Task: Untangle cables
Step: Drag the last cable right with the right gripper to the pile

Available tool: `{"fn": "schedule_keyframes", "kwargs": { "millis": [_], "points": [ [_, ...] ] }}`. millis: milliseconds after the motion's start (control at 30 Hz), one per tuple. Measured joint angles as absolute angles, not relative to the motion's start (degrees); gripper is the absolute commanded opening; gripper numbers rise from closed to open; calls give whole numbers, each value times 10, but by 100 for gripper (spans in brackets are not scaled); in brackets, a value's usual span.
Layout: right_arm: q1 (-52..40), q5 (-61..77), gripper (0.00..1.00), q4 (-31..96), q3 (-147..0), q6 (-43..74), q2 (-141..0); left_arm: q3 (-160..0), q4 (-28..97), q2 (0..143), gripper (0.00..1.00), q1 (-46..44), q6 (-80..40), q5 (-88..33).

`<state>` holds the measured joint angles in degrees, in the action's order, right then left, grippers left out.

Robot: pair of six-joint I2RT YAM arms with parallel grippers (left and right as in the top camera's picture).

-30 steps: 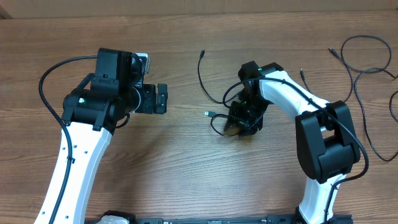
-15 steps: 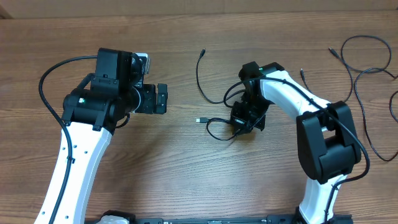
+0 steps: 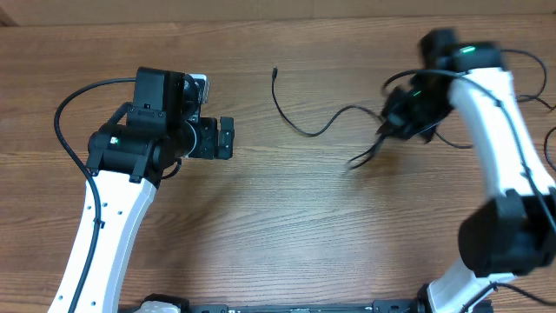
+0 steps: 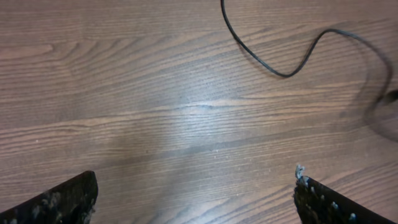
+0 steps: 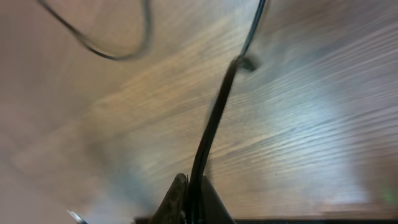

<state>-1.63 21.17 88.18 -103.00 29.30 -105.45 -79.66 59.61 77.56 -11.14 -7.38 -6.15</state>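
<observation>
While the left pincer (image 3: pixel 228 139) is hanging wide and empty, the right pincer (image 5: pixel 189 190) is clamping shut on one cable (image 3: pixel 308 134), which is trailing across the middle of the desk (image 3: pixel 287 226), seemingly freed from any knot. Other cables (image 3: pixel 551 143) are lying at the far right edge, probably awaiting sorting. I am counting two pincers and one held cable; the right arm (image 3: pixel 499 113) is hiding too much to count the others.

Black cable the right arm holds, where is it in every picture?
Overhead: the black cable snakes across the top middle, toward the right.
Left wrist: black cable dips in a U, top right.
Right wrist: black cable rises from the shut jaws, bottom middle.
Shared landmark: the wooden table.
</observation>
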Motion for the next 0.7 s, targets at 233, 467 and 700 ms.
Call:
{"fn": "schedule_keyframes", "kwargs": {
  "millis": [233, 467, 700],
  "points": [
    [57, 158, 4, 968, -1246, 281, -1006, -797, 596, 776, 100, -111, -74, -62],
    [117, 126, 4, 969, -1381, 272, -939, -797, 596, 776, 100, -111, -74, -62],
    [193, 50, 4, 965, -1461, 270, -888, -797, 596, 776, 100, -111, -74, -61]
  ]
}}
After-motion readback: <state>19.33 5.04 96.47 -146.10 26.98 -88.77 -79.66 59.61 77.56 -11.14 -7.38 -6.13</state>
